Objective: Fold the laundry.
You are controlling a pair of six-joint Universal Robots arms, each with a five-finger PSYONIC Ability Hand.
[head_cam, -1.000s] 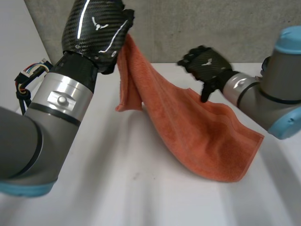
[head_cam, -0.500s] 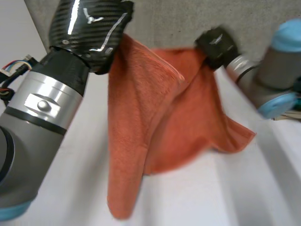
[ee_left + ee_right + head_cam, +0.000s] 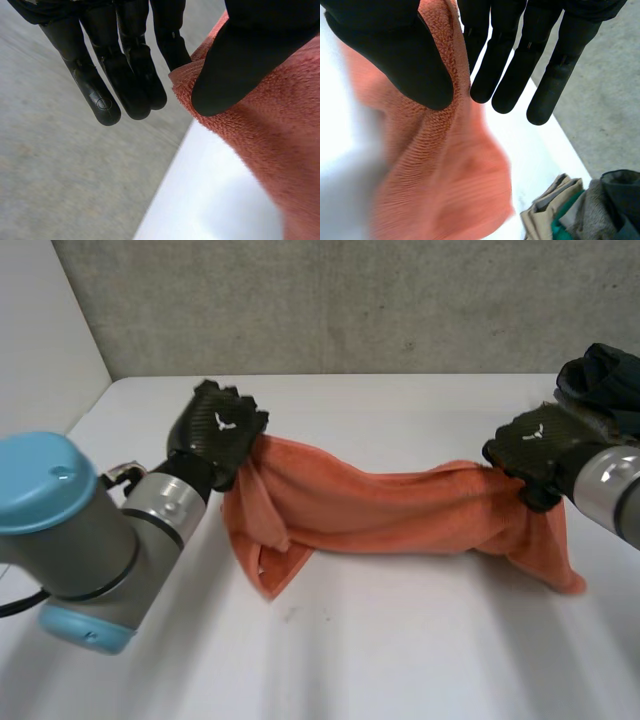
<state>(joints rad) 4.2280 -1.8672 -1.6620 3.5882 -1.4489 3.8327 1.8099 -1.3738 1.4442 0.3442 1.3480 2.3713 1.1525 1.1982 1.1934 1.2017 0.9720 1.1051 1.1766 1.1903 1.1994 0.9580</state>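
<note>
The left hand (image 3: 218,430) and right hand (image 3: 535,455) are each pinching an end of the orange towel (image 3: 390,510) between thumb and straight fingers, holding it bunched over the table (image 3: 400,660). It still needs spreading out.

We log: left hand (image 3: 222,430) black, carbon-weave back, small white mark | right hand (image 3: 540,450) same black shell, same white mark | left arm (image 3: 90,550) grey, silver wrist ring, rounded light-blue cap | right arm (image 3: 620,495) grey, silver band | fingers (image 3: 97,95) smooth matte black, rounded tips.
</note>
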